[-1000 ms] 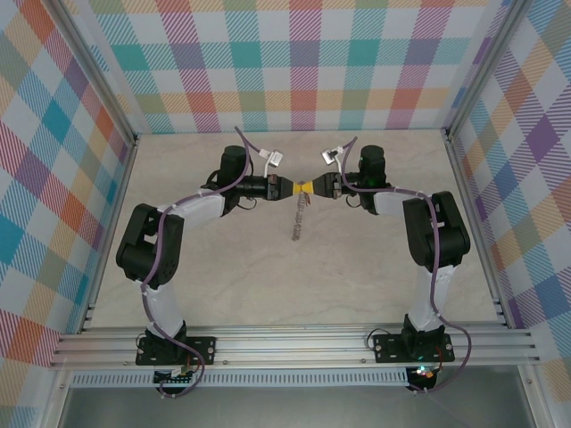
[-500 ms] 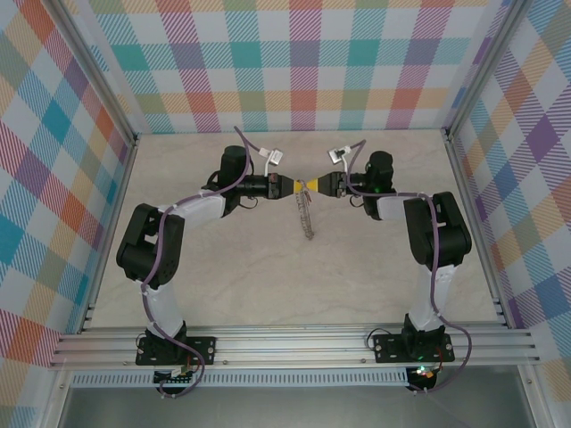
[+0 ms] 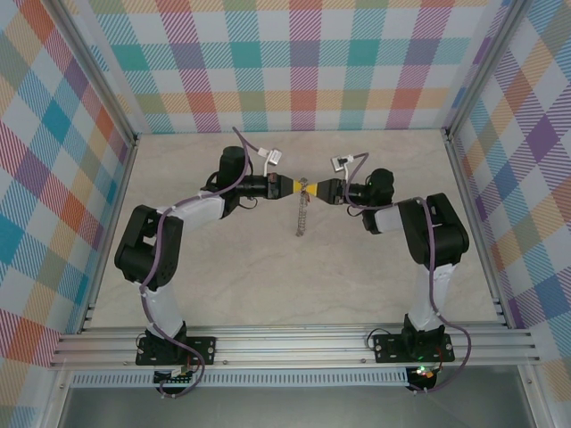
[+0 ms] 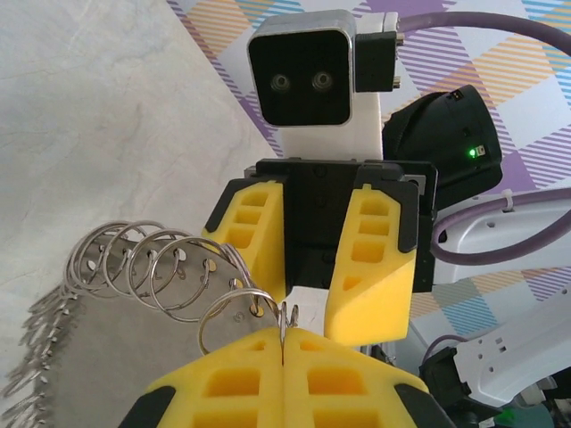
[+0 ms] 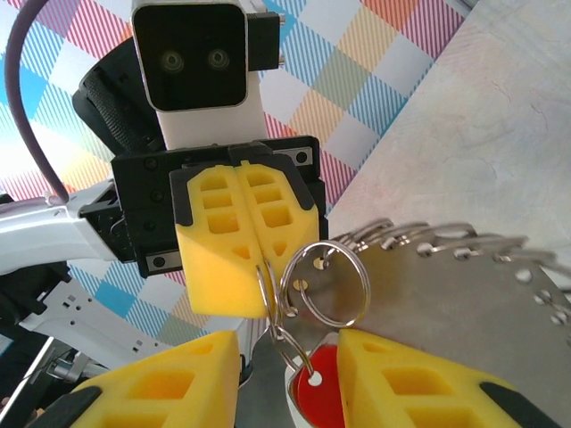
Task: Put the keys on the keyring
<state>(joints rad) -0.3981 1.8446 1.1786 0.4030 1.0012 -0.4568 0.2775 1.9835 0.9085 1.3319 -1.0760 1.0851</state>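
Backing off to the right, the right gripper (image 3: 323, 188) has left the left gripper (image 3: 293, 187), whose yellow fingertips it was pressed against a second ago, and its jaws have parted to a moderate gap. Both hover tip to tip above the far middle of the table (image 3: 223, 267), close but apart. The left gripper's jaws are pressed flat together, pinching the thin wire of the keyring (image 3: 302, 214), which hangs below them edge-on, trailing towards the near side. From the left wrist, the keyring's rim carries a row of small loops (image 4: 178, 255) fanning off to the left. From the right wrist, the key (image 5: 318, 392), with its red head, sits in the gap between the right gripper's spread fingers (image 5: 152, 383), hung on a thin wire loop that leads up to the left gripper's tips. Whether the key touches either finger I cannot tell.
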